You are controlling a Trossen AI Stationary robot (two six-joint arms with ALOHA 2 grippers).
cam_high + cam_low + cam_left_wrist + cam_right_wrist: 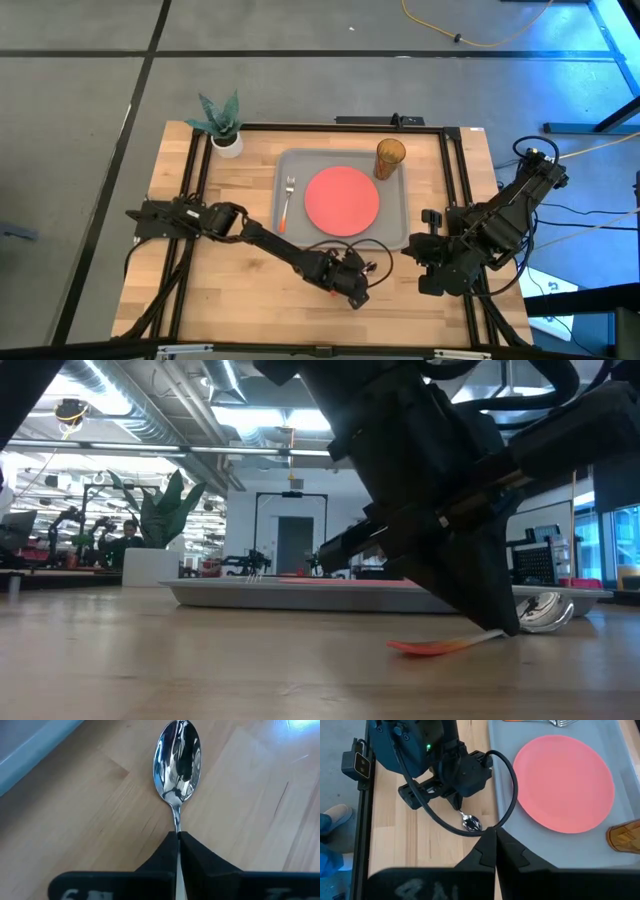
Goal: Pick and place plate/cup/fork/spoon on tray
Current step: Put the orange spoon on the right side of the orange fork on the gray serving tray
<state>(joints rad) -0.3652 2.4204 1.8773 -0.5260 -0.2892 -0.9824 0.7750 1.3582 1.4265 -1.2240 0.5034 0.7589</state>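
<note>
The grey tray [290, 165] holds the coral-red plate [342, 200], the amber cup [390, 158] in its far right corner, and the orange-handled fork [288, 200] along its left side. The spoon [179, 762] is on the wood just in front of the tray's near edge, with its bowl [545, 615] toward the table's right and its orange handle [430, 647] toward the left. My left gripper [362, 278] is down at the spoon and shut on it. My right gripper [496, 839] is shut and empty, over the table's right side near the tray's near right corner. My left gripper pinches the spoon's thin silver neck [176, 826], just behind the bowl, between its two fingertips. The fingers slant down from the table's left. The orange handle end [405, 647] lies on the table; whether the bowl is off the wood I cannot tell.
A white pot with a green plant [224, 125] stands at the far left corner. Black frame rails [195, 170] run along the table's left, far and right sides. Bare wood [220, 290] lies in front of the tray at the near left.
</note>
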